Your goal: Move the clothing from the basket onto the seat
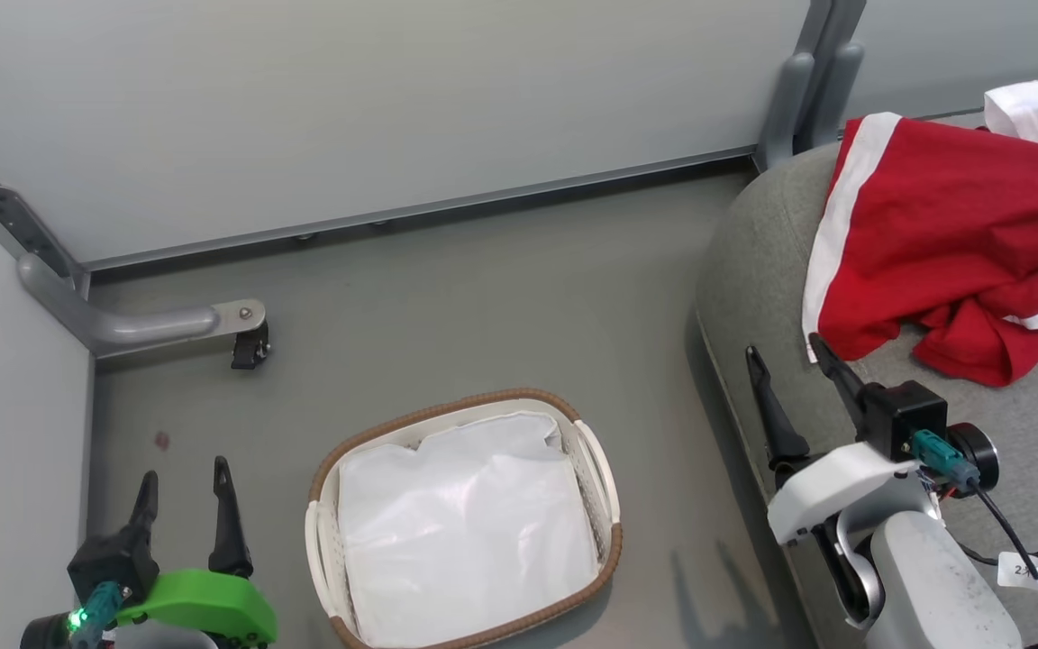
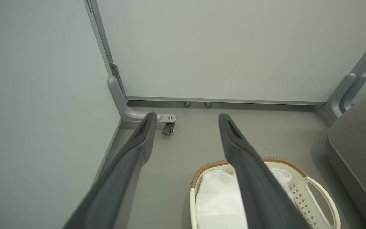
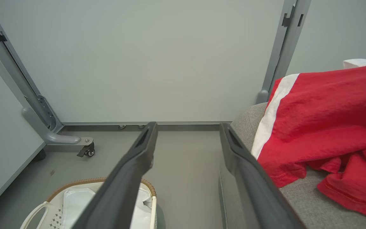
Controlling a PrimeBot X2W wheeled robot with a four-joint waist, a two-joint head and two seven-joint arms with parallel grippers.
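Note:
The red clothing (image 1: 951, 243) with its white bands lies crumpled on the light-grey seat (image 1: 753, 270) at the right; the right wrist view shows the clothing (image 3: 322, 121) on the seat (image 3: 310, 206) too. On the floor stands the white basket (image 1: 605, 532) with a brown woven rim, holding just its white liner (image 1: 465, 532). My right gripper (image 1: 789, 356) is open above the seat's left edge, just left of the clothing, holding nothing. My left gripper (image 1: 184, 487) is open at the lower left, left of the basket (image 2: 316, 197). Both fingers (image 2: 138, 149) are spread with nothing between them.
Pale partition walls (image 1: 348, 108) enclose the grey floor (image 1: 483, 306). A grey bracket foot with a small caster (image 1: 249, 347) juts out at the left wall. Another grey post foot (image 1: 794, 99) stands behind the seat. A cable with a white tag (image 1: 1019, 568) trails from my right wrist.

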